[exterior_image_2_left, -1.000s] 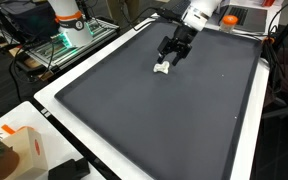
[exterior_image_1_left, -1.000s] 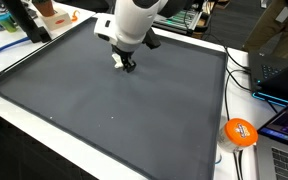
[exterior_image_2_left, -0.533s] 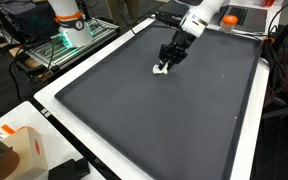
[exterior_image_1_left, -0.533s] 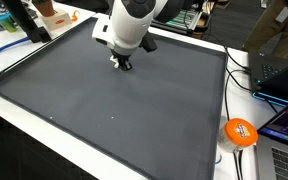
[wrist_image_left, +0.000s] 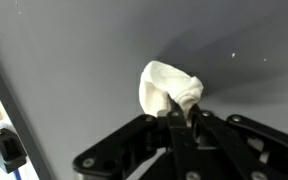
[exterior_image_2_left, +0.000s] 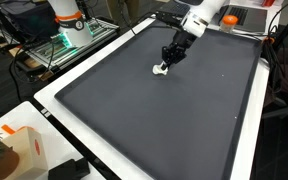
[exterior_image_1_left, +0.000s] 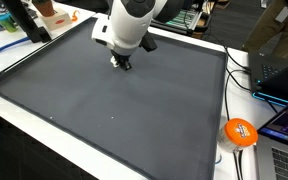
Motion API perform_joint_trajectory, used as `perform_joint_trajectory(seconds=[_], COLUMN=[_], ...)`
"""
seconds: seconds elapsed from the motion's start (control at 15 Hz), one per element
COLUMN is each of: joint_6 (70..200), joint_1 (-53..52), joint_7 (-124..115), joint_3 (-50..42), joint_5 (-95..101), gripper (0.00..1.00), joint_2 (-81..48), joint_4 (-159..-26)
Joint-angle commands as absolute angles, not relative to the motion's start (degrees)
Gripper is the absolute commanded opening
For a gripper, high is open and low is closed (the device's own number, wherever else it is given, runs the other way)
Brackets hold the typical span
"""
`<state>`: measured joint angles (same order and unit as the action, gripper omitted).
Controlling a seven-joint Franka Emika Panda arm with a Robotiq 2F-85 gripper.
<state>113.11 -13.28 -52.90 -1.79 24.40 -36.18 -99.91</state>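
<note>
1. Wrist view shows the gripper [wrist_image_left: 176, 113] with its fingertips pressed together on the near edge of a white wad [wrist_image_left: 170, 88], pinching it.
2. The white wad sits on the dark grey mat [wrist_image_left: 74, 60] and bulges straight ahead of the fingertips. It is crumpled and has no clear long axis.
3. In an exterior view the white wad [exterior_image_2_left: 160, 71] pokes out beside the gripper's tip.
4. Seen from the opposite side, the gripper [exterior_image_1_left: 122, 63] hides only part of it. I cannot tell whether it rests on the mat or hangs just clear.
</note>
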Motion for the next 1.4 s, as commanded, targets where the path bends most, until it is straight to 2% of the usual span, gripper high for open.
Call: perform_joint_trajectory(seconds=[0.0,0.07,0.13,0.67,0.8,1.33], joint_6=[114.9,115.3,115.5,117.5,118.6,121.0], joint_1=[-12.4,-12.0,-11.8,-9.1,-7.6,-7.0], joint_7=[-50.0,-49.5,-48.9,-41.7,-38.3,-27.3], joint_3=[-1.5,-1.4,-1.3,-1.3,-0.6,0.4], joint_5=[21.4,20.5,19.6,10.0,6.4,-2.5], gripper=[0.17,0.32,0.34,0.95,1.00,1.00], joint_2=[-36.3,-36.0,-35.8,-32.7,-31.3,-33.1], joint_4=[-100.3,-100.4,-100.4,-101.6,-102.3,-101.9])
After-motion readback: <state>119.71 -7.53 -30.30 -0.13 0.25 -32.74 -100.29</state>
